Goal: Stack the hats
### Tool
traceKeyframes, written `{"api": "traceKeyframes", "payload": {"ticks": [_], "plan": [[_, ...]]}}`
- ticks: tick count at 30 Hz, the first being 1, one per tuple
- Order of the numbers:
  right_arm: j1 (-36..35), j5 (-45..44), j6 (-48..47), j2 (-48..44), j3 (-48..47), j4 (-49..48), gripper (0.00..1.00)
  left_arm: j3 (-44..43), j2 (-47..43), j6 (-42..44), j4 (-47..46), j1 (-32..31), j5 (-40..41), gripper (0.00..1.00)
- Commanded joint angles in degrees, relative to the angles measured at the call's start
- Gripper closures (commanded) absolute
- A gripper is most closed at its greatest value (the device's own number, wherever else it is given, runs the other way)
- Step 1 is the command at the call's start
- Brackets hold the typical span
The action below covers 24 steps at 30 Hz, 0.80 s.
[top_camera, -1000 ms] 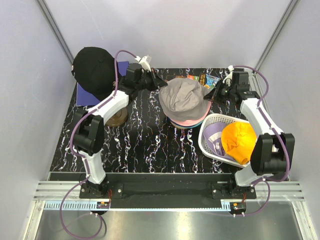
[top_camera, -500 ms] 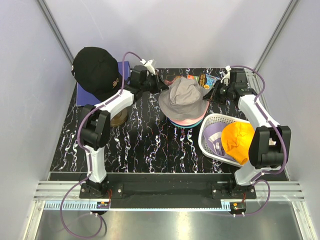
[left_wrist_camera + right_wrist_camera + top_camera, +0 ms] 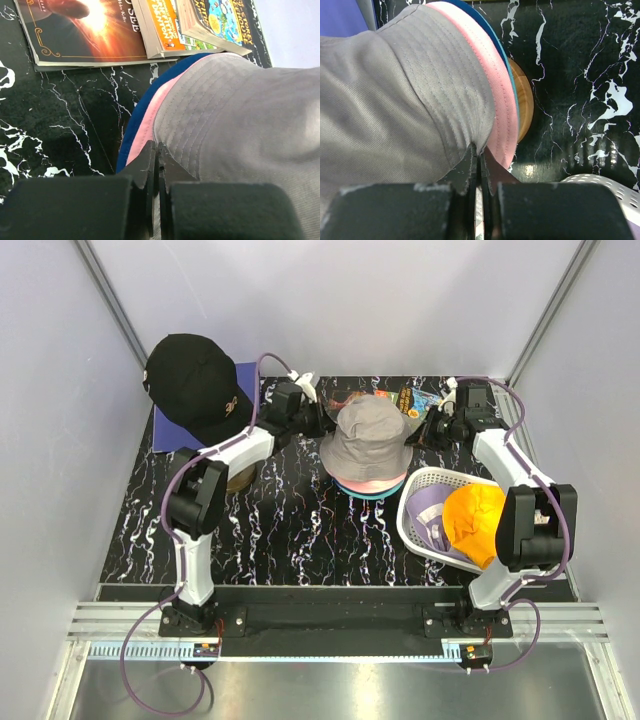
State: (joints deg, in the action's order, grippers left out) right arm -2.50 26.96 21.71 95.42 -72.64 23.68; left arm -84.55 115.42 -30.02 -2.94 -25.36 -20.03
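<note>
A grey bucket hat (image 3: 370, 435) sits over a stack of a pink hat (image 3: 375, 483) and a teal-blue hat (image 3: 362, 493) at mid table. My left gripper (image 3: 322, 423) is shut on the grey hat's left brim, and my right gripper (image 3: 426, 432) is shut on its right brim. In the left wrist view the gripper (image 3: 158, 150) pinches the grey brim (image 3: 250, 125) above the pink (image 3: 146, 125) and blue (image 3: 131, 120) brims. In the right wrist view the gripper (image 3: 479, 155) pinches the grey hat (image 3: 395, 100) beside the pink brim (image 3: 497, 100). A black cap (image 3: 195, 385) rests at the back left. An orange hat (image 3: 478, 523) and a lavender hat (image 3: 430, 518) lie in the basket.
A white perforated basket (image 3: 412, 530) stands at the right front. Books (image 3: 395, 397) lie behind the stack and also show in the left wrist view (image 3: 165, 30). A wooden disc (image 3: 238, 478) lies left of centre, and another (image 3: 525, 100) sits under the stack. A blue-purple pad (image 3: 165, 430) lies under the black cap.
Both grippers have moved down with the grey hat's brim in them. The hat has gone from flat and tilted to domed over the pink and teal stack.
</note>
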Motion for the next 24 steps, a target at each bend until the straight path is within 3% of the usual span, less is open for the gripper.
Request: {"api": "traceKeyframes", "payload": {"ticks": [1, 5, 11, 12, 15, 16, 17, 18, 20, 22, 24], "plan": [[0.3, -5.7, -3.5, 2.3, 2.2, 4.0, 0.99, 3.1, 1.4, 4.2, 2.8, -0.8, 6.6, 1.0], [0.3, -5.8, -3.7, 2.1, 2.5, 4.7, 1.0, 3.3, 1.5, 4.3, 2.8, -1.8, 6.9, 1.0], [0.2, -6.0, -2.9, -0.8, 0.6, 5.2, 0.99, -3.9, 0.3, 2.4, 4.8, -2.1, 6.1, 1.0], [0.3, -6.2, -2.6, -1.3, 0.3, 5.5, 0.99, -5.0, -0.1, 1.9, 5.0, -2.1, 6.0, 0.95], [0.3, -6.9, -1.6, -3.2, -0.7, 5.6, 0.92, -8.5, -2.6, 0.6, 6.2, -2.0, 6.2, 0.59], [0.3, -7.0, -1.3, -3.8, -0.9, 5.7, 0.85, -9.4, -3.3, 0.4, 6.5, -2.1, 7.2, 0.37], [0.2, -7.0, -1.2, -4.2, -1.4, 5.9, 0.79, -9.6, -4.3, 0.2, 7.2, -2.0, 7.8, 0.32], [0.3, -7.0, -0.7, -4.8, -1.4, 5.9, 0.63, -9.6, -6.1, 0.3, 7.4, -2.0, 8.2, 0.29], [0.3, -7.1, -0.5, -5.5, -1.5, 6.0, 0.5, -9.2, -7.9, 0.8, 8.7, -2.0, 9.1, 0.23], [0.3, -8.1, -0.4, -7.0, -1.4, 6.4, 0.4, -8.4, -10.7, 0.7, 9.6, -2.0, 9.6, 0.18], [0.3, -9.3, -0.4, -8.9, -0.8, 6.8, 0.36, -5.3, -13.1, 0.3, 9.8, -2.0, 9.6, 0.18]]}}
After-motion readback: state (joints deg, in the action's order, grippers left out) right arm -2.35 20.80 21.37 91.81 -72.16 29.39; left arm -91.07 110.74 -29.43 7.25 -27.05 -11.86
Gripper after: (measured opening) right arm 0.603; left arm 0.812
